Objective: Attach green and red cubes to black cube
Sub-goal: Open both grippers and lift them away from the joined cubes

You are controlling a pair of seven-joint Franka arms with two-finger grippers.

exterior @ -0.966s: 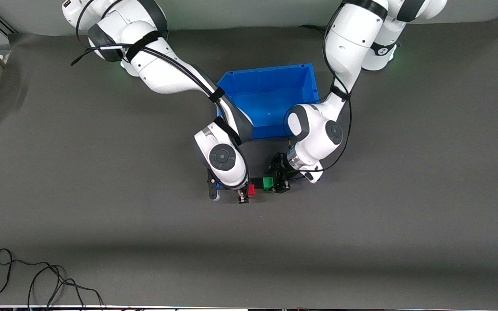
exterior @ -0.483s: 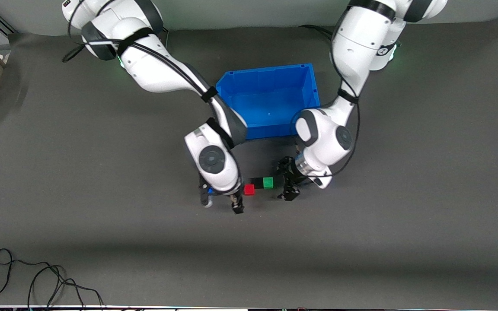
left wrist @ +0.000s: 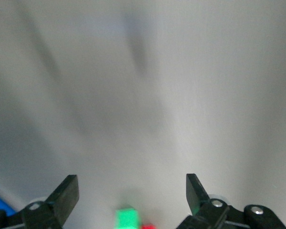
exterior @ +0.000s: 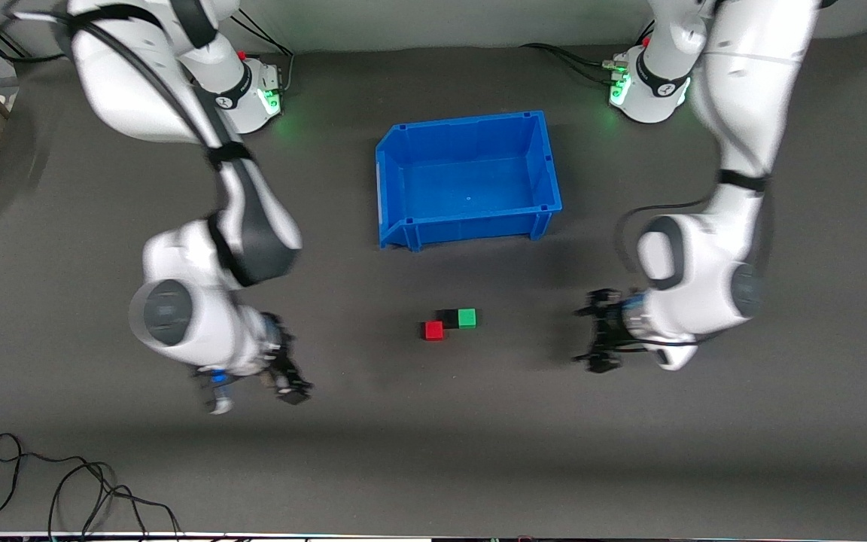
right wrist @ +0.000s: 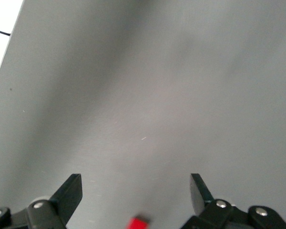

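Cubes sit joined mid-table, and by my reading the job looks close to finished. The green cube [exterior: 467,318] presses against the black cube [exterior: 447,317], with the red cube [exterior: 433,330] touching the black one's corner on the side nearer the front camera, toward my right arm's end. Whether the red one is squarely seated or only meets at a corner, I cannot tell; it appears offset from the line of the other two. If anything is left, I judge it is squaring that red piece.

The cluster lies around the middle of the table, nearer the front edge than the blue bin [exterior: 403,226], well apart from every corner.

My left gripper [exterior: 597,340] hangs over bare mat toward the left arm's end, jaws spread wide and holding nothing; its wrist view catches the green cube [left wrist: 127,218] between the parted fingers. My right gripper [exterior: 287,376] hovers over the mat toward the right arm's end, jaws likewise apart and empty.

All three cubes are small, sharp-edged solids of equal size, the coloured pair bright, the black one matte. The bin is moulded plastic with ribbed walls; the table [exterior: 629,452] wears a dull dark grey mat. A loose black cable [exterior: 65,482] coils near the front edge.
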